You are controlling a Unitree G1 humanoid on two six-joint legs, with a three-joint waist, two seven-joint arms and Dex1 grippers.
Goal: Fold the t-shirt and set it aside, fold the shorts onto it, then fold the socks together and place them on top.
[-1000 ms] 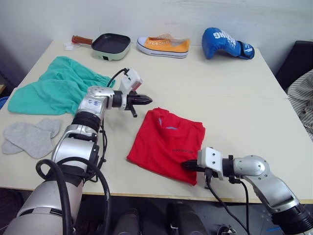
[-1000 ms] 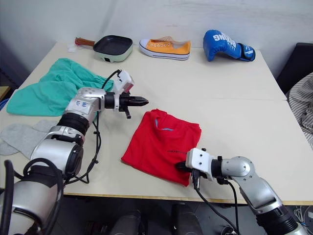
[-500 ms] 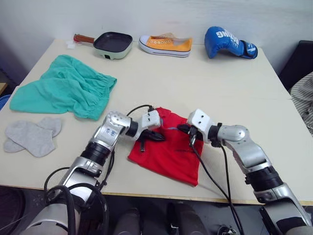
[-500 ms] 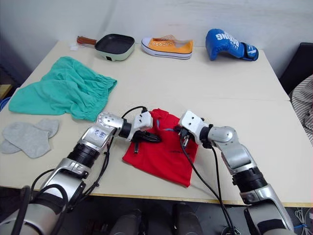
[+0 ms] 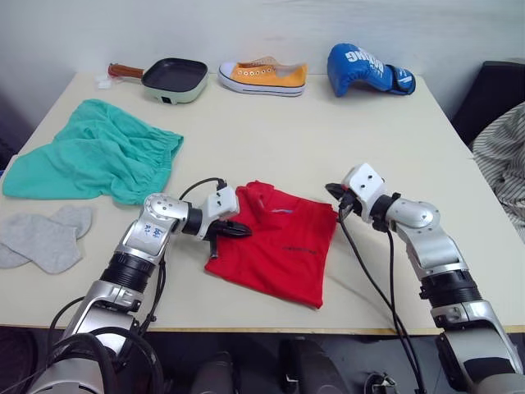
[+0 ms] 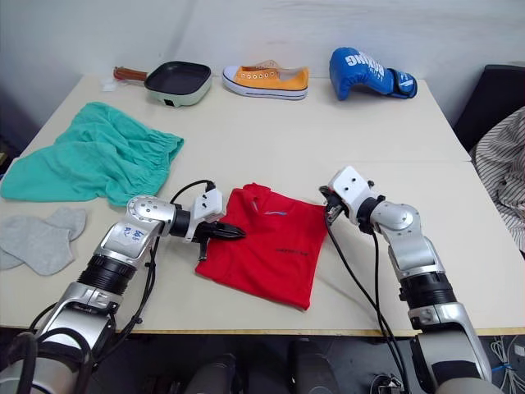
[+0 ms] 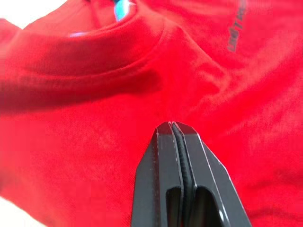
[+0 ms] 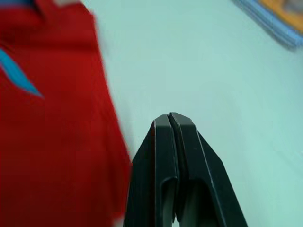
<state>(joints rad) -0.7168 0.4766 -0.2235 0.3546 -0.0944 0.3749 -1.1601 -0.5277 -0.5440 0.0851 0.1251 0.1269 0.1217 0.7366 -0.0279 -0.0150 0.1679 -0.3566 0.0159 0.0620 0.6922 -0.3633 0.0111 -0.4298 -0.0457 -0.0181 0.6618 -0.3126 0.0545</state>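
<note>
The red t-shirt [image 5: 275,246] lies folded near the table's front edge, collar toward the far side. My left gripper [image 5: 244,231] is shut, its tips over the shirt's left part just below the collar [image 7: 118,42], with no fabric visible between the fingers [image 7: 163,156]. My right gripper [image 5: 331,190] is also shut and empty, over bare table just beyond the shirt's far right corner. The teal-green shorts [image 5: 90,156] lie spread at the left. The grey socks [image 5: 45,238] lie one across the other at the left front.
Along the far edge stand a frying pan [image 5: 174,78], an orange shoe [image 5: 262,76] and a blue boxing glove [image 5: 365,70]. A striped cloth [image 5: 509,156] and a dark chair [image 5: 484,94] sit past the table's right side. My right arm's cable [image 5: 373,287] runs over the table's front right.
My left gripper came down from beyond the collar onto the shirt's left part. My right gripper went from the shirt's near edge up across it to its far right corner.
</note>
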